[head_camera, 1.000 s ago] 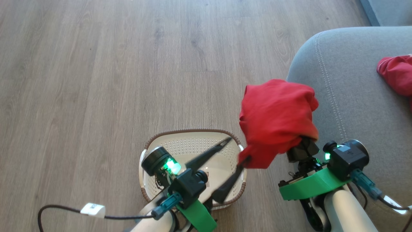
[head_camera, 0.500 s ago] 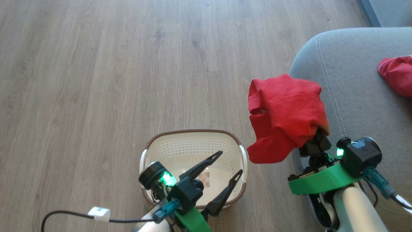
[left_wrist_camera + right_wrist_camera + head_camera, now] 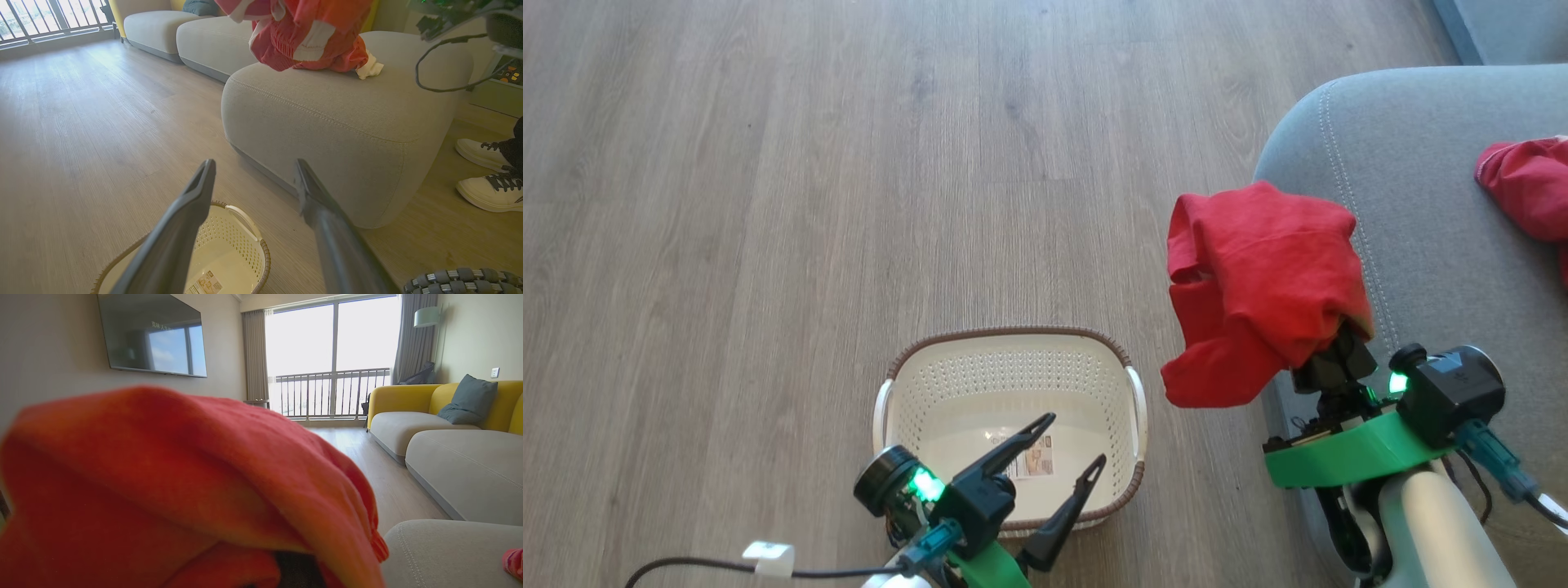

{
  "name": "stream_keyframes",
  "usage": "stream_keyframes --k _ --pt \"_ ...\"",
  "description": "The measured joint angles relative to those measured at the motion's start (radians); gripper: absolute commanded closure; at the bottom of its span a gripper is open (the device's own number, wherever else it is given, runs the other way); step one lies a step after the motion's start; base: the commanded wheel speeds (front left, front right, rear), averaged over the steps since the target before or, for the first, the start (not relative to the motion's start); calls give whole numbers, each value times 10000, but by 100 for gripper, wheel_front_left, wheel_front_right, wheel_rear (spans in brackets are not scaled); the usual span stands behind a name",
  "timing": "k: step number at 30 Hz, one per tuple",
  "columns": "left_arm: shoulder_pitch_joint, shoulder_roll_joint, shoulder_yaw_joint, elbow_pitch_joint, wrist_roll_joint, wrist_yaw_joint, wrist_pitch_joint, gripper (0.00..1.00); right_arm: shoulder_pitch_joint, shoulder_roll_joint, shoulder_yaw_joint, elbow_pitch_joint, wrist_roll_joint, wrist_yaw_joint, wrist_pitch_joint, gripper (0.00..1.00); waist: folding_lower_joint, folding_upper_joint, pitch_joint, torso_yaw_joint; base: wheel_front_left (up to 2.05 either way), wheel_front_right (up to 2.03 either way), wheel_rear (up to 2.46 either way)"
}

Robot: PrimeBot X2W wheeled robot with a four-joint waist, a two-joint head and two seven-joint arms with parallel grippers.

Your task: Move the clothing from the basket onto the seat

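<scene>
One red garment of the clothing hangs draped over my right gripper, whose dark base shows below the cloth. Its fingers are hidden in the fabric and shut on it, at the left edge of the grey seat. The same red and white garment hangs above the seat. It also covers the lower right wrist view. A second red garment lies on the seat. My left gripper is open and empty above the cream basket, which holds just a paper label.
Wooden floor surrounds the basket. A person's white shoes stand on the floor beyond the seat. A grey and yellow sofa runs along the far wall. A black cable trails from my left arm.
My left gripper has opened wide, come away from the red garment's hem and drawn back over the basket. My right gripper has carried the garment to the right, over the seat's edge.
</scene>
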Motion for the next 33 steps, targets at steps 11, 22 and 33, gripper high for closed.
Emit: stream_keyframes --k 11,22,33 --pt "12 -35 219 -65 2 0 0 0 0 2 -61 -2 -48 0 0 100 0 0 -108 -68 0 0 0" --pt "145 -19 263 -196 2 0 2 0 -17 6 -307 -104 -127 0 0 100 0 0 59 -796 0 0 0" --pt "-106 119 305 -293 4 0 2 0 -30 31 -809 -272 -211 0 0 100 0 0 472 -2043 0 0 0"
